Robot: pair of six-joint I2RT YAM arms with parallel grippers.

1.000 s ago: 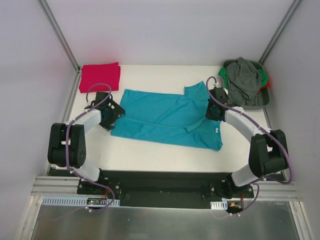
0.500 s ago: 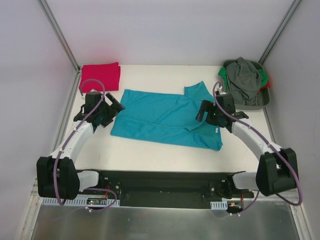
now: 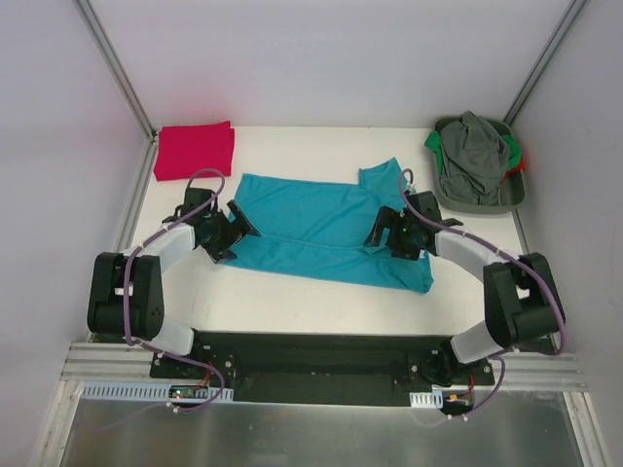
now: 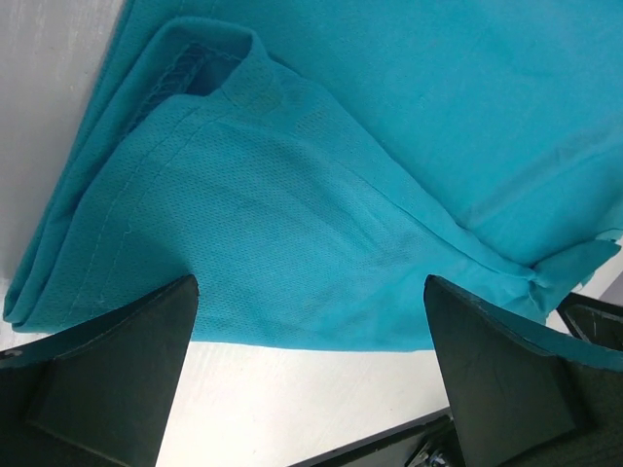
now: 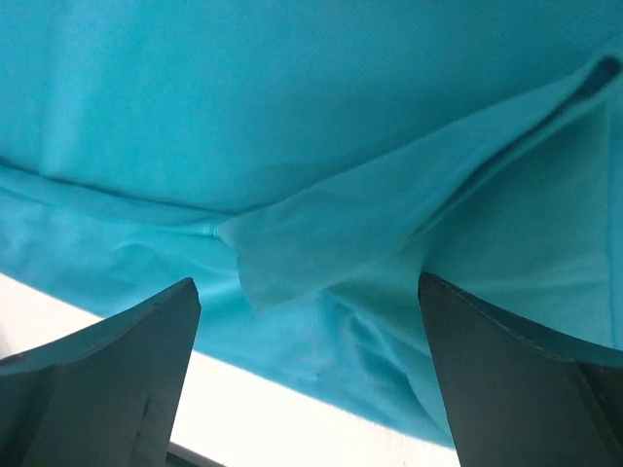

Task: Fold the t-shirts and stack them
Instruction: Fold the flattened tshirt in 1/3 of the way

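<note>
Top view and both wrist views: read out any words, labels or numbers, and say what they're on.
No text can be read. The teal t-shirt and the folded red t-shirt show no print; the small board on the base rail is too small to read.

Two t-shirts lie out on the one tabletop (image 3: 292, 297) — one teal t-shirt (image 3: 311, 229), one red t-shirt (image 3: 194, 150). One grey bin (image 3: 479, 206) holds a heap of clothes (image 3: 472, 156), too tangled to count. Two pincers — left pincer (image 3: 237, 230), right pincer (image 3: 380, 238).
</note>
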